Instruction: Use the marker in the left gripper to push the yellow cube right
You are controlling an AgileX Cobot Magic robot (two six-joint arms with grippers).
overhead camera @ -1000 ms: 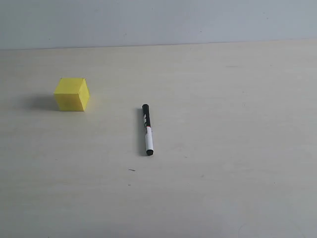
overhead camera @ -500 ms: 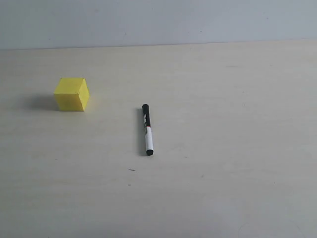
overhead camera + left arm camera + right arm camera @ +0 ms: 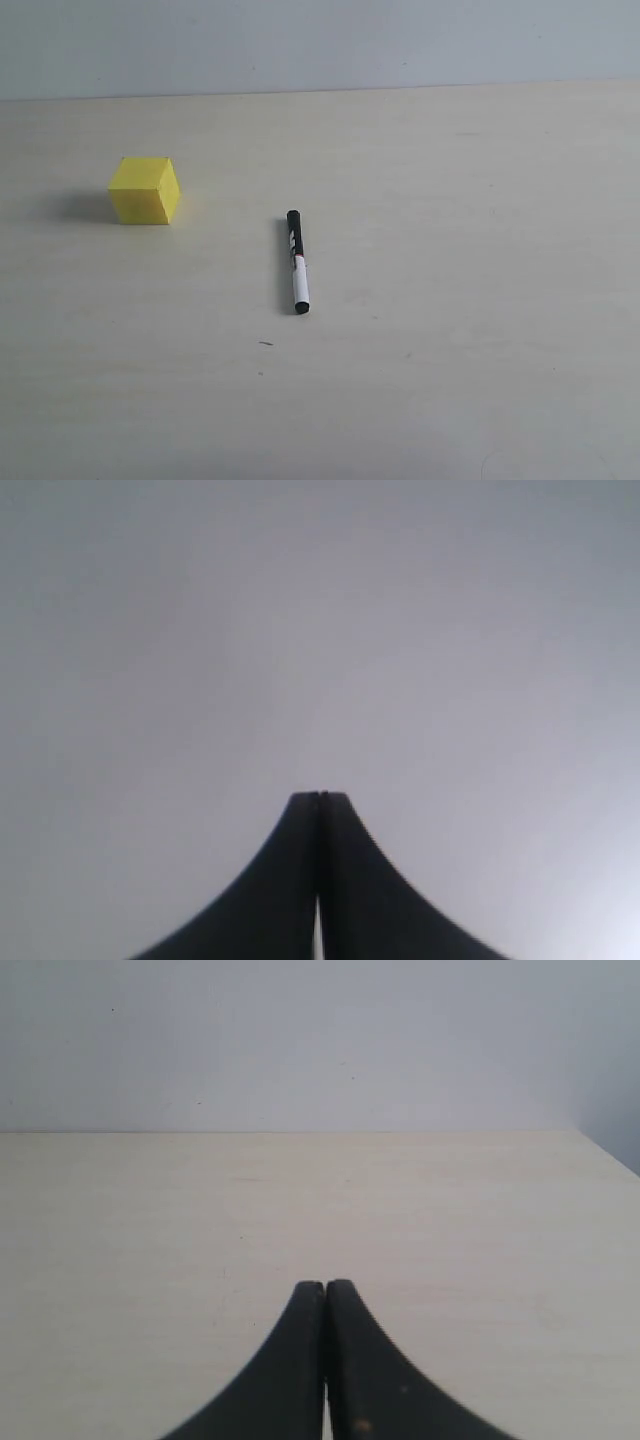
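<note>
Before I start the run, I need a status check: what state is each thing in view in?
Slim white marker with black cap: lying flat on the pale table, capped, unheld.
Bright yellow matte cube: resting on the table, apart from the marker.
Black left hand: shut, empty.
Black right hand: shut, empty.

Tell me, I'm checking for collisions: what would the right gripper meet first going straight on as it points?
The way looks free: the right gripper, shut, points over the table toward the far wall. Nothing lies in its line; whether it would graze the table before the wall is unclear.
</note>
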